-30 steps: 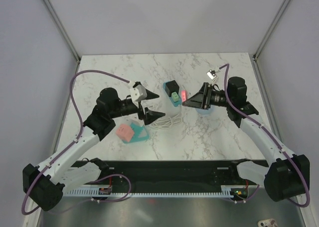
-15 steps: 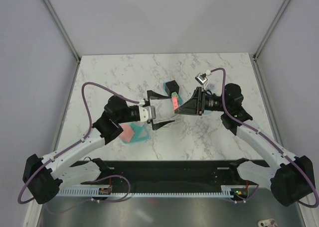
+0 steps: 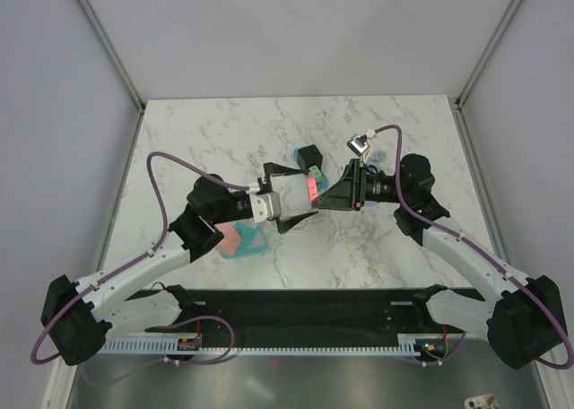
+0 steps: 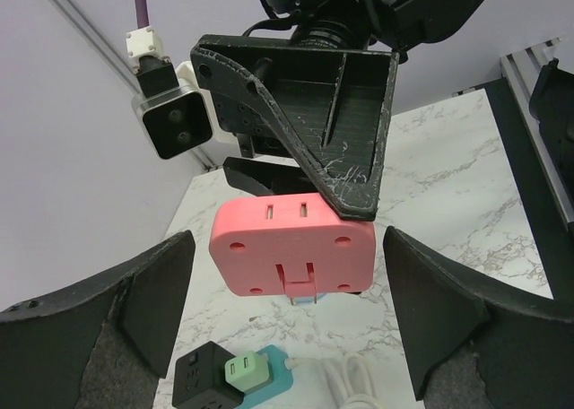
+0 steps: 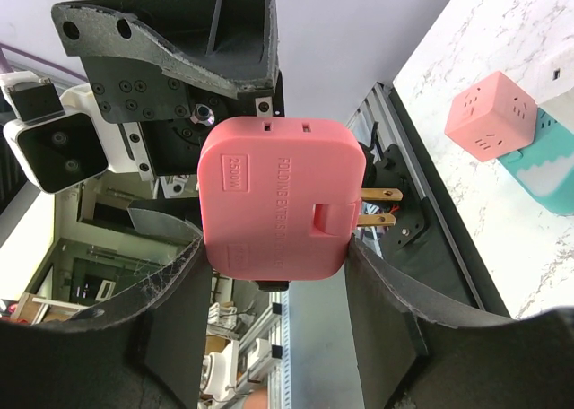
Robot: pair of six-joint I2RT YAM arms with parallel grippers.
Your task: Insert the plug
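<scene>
A pink plug adapter (image 3: 311,191) is held in the air over the table's middle by my right gripper (image 3: 318,194), which is shut on its two sides. In the right wrist view the adapter (image 5: 278,194) sits between the fingers (image 5: 170,310), its two brass prongs (image 5: 381,207) pointing right. My left gripper (image 3: 296,196) is open and faces it. In the left wrist view its fingers (image 4: 99,319) stand wide on either side of the adapter (image 4: 291,252) without touching it. A pink cube socket (image 3: 226,239) sits on a teal holder (image 3: 254,244).
A black cube socket (image 3: 310,153) with a green plug (image 3: 316,170) stands on a teal base behind the grippers; it also shows in the left wrist view (image 4: 202,387). A coiled white cable (image 4: 363,382) lies beside it on the marble table (image 3: 215,140).
Both arms have come together over the table's middle. The right gripper carried the pink adapter leftward; the left gripper moved right and turned, its open fingers now facing the adapter.
</scene>
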